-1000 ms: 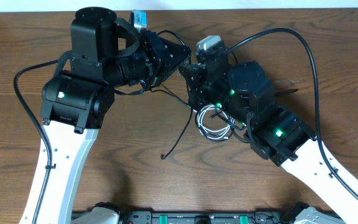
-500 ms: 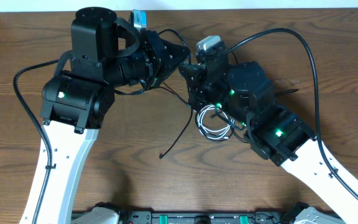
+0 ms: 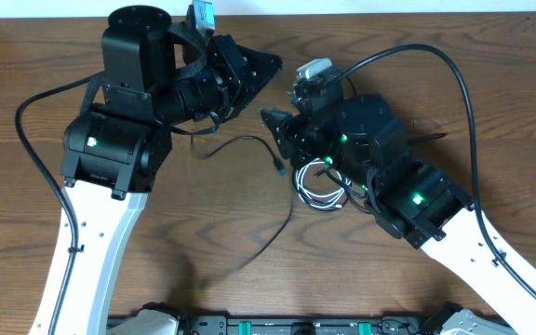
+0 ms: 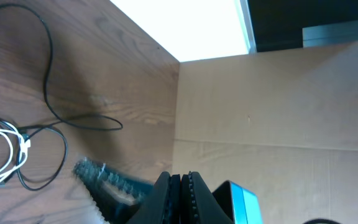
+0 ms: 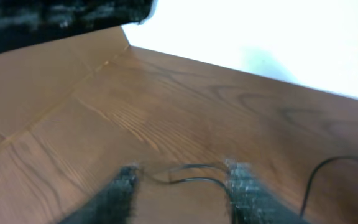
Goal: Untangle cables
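A thin black cable (image 3: 240, 140) lies loose on the wooden table, its plug end (image 3: 278, 168) just left of my right gripper. A second black cable (image 3: 273, 233) trails toward the front. A coiled white cable (image 3: 316, 191) lies under my right arm and shows in the left wrist view (image 4: 22, 146) beside black loops (image 4: 48, 81). My left gripper (image 3: 273, 63) (image 4: 182, 183) is shut, raised and apart from the cables. My right gripper (image 3: 270, 121) (image 5: 185, 193) is open, high over the table, with a thin black cable (image 5: 191, 178) between its blurred fingers.
Thick black arm cables arc over the right side (image 3: 463, 84) and down the left side (image 3: 35, 158). A cardboard wall (image 4: 260, 124) (image 5: 30, 81) stands at the table's edge. The two arms are close together at the table's middle back.
The left gripper has swung up and back. The black cable that ran taut between the grippers now lies slack on the table. The front cable's end has shifted toward the front.
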`<action>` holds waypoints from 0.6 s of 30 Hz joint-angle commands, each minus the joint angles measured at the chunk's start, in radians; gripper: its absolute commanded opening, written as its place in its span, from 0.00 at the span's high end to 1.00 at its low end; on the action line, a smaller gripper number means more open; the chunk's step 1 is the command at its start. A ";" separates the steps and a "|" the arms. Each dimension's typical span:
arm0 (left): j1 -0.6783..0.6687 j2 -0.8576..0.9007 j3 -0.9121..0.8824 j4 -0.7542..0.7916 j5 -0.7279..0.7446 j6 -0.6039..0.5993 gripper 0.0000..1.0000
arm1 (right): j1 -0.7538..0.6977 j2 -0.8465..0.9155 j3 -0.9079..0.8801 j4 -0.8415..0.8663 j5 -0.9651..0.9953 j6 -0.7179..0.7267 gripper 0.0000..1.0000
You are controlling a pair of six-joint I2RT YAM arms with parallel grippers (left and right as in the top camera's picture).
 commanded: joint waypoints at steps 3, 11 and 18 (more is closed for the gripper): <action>0.003 0.001 0.006 0.002 -0.024 0.038 0.92 | 0.003 -0.005 0.018 -0.001 0.029 0.002 0.81; 0.003 0.021 0.006 -0.290 -0.372 0.125 0.92 | -0.002 -0.005 0.018 -0.068 0.217 0.026 0.28; 0.000 0.156 0.006 -0.475 -0.442 0.347 0.61 | -0.085 -0.005 0.018 -0.175 0.282 0.181 0.01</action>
